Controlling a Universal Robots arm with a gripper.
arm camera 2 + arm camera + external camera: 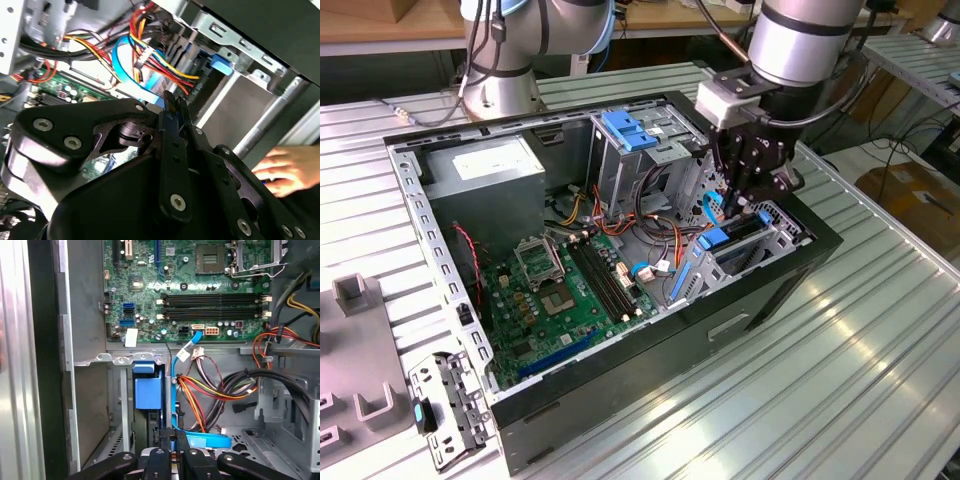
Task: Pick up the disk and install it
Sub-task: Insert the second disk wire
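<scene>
The disk (745,238) stands on edge in the drive bay at the front corner of the open computer case, on the exterior view's right. Its blue carrier (712,240) faces the motherboard. In the first wrist view the blue carrier (148,390) sits in the bay slot, with the disk's dark edge below it. My gripper (730,207) hangs just above the bay, beside the disk's inner end. Its black fingers are together in both wrist views, with nothing clearly between them. The gripper's tips (172,438) lie next to a flat blue cable (210,441). In the second wrist view the gripper (173,106) points at that same cable bundle.
Inside the case are a green motherboard (570,290), a grey power-supply box (485,175), a grey drive cage with a blue latch (630,130) and loose coloured cables (650,225). A metal bracket (445,405) lies on the ribbed table. A person's hand (287,170) rests outside the case wall.
</scene>
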